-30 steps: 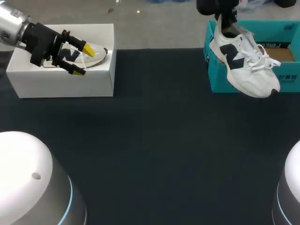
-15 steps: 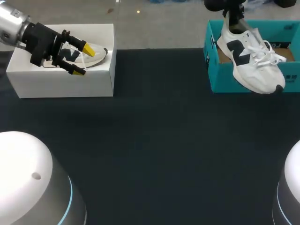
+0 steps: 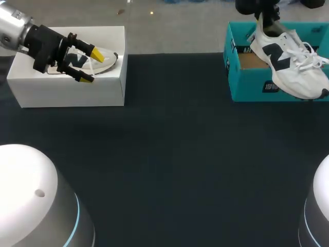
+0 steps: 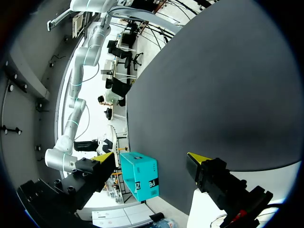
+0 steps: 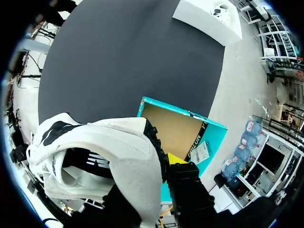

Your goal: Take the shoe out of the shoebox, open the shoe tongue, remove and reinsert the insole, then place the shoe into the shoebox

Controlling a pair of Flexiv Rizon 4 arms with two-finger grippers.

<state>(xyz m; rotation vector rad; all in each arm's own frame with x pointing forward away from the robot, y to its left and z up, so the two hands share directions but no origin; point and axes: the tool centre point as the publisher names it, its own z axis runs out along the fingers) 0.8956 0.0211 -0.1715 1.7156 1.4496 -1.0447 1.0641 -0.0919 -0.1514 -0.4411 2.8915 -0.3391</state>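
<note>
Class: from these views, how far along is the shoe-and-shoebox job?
Done: the shoe is out, held by its heel in the right gripper above the teal shoebox. In hand: that shoe, held aloft. Insole work cannot be judged. Left: setting the shoe inside. The left gripper hovers open over a second shoe in the white box.
</note>
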